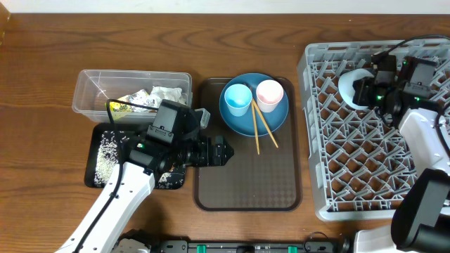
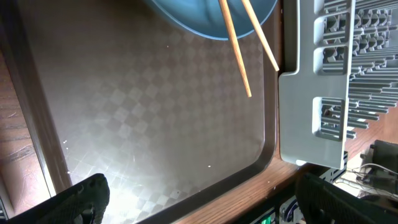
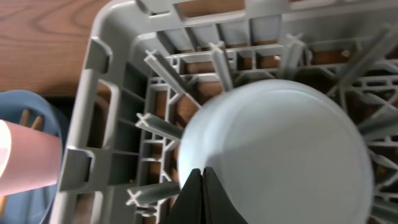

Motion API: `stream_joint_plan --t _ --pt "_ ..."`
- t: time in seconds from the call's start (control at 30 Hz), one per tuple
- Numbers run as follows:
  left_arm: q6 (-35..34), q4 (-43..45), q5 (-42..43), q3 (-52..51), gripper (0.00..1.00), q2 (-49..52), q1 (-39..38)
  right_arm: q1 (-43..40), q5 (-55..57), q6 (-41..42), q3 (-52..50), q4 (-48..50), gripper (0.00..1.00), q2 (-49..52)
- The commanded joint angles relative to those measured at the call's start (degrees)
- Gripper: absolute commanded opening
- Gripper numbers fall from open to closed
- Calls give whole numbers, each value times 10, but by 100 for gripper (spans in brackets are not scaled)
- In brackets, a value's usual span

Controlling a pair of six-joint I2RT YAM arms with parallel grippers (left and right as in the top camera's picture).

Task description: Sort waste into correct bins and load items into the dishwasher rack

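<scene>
From overhead, paper and a wrapper are seen already in the tub at the far left, and rice is scattered in the black tray just nearer. No waste is made out outside these two, so sorting is judged nearly done. The bowl is stood on edge in the far left corner of the rack, with the right tool at it. The plate, blue cup, pink cup and chopsticks lie on the brown tray in the middle, so most loading is judged undone. The left tool hangs over that tray's left side

In the left wrist view, its fingers are spread wide and empty above bare brown tray, the chopstick tips and plate edge farther on

In the right wrist view, the fingers are pressed together against the bowl, which is lodged among the rack's pegs; whether its rim is pinched cannot be told
</scene>
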Motion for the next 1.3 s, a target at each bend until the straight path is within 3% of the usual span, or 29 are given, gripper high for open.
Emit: stream_joint_plan --t 0.0,0.27,0.47,0.5,0.57,0.67,0.8,0.87,1.03,1.27 --pt "3 0 6 1 98 2 2 7 -7 7 3 4 1 -3" --pt "3 0 6 1 98 2 2 28 -7 28 3 -15 1 -64" --pt "3 0 6 1 98 2 2 108 18 43 3 -118 3 -143" --pt "3 0 6 1 98 2 2 124 30 43 3 -143 12 -152" --pt "3 0 6 1 98 2 2 163 59 43 3 -198 43 -165" --pt "3 0 6 1 98 2 2 207 92 44 3 -256 55 -167" --pt "3 0 6 1 98 2 2 242 178 94 0 -298 56 -160" --pt "3 0 6 1 98 2 2 246 204 101 0 -299 51 -157" --pt "3 0 6 1 98 2 2 246 214 101 -1 -301 40 -157" --pt "3 0 6 1 98 2 2 246 212 101 -4 -317 36 -138"
